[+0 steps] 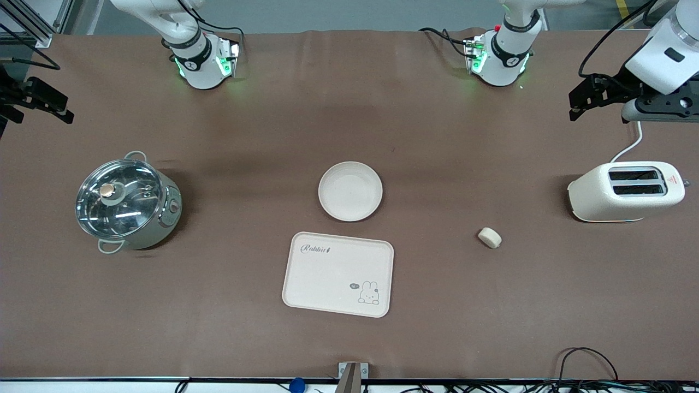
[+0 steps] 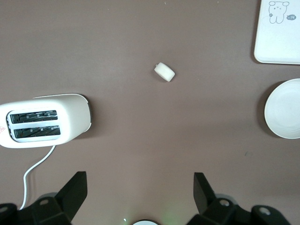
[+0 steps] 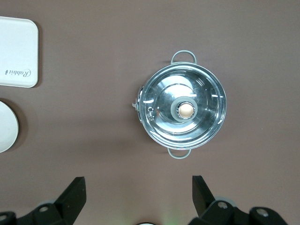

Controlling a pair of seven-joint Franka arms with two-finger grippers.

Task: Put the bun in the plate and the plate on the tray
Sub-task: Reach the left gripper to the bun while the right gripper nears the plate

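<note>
Bun (image 1: pixel 490 237) lies on desk (image 1: pixel 491 305), apart from plate (image 1: pixel 350 191), toward left arm's end. Tray (image 1: pixel 338 274) just nearer camera than plate. Left gripper (image 2: pixel 138 187) and right gripper (image 3: pixel 137 190) both open, waiting high above desk.

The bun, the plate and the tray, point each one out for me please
bun (image 1: pixel 490 237): front view, middle of its top.
plate (image 1: pixel 350 191): front view, bare centre of the dish.
tray (image 1: pixel 333 273): front view, bare middle of its flat surface.

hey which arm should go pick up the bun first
Probably the left. The bun lies toward its end of the table, beside the toaster, and the open left gripper already views it. The right gripper overlooks the pot.
</note>
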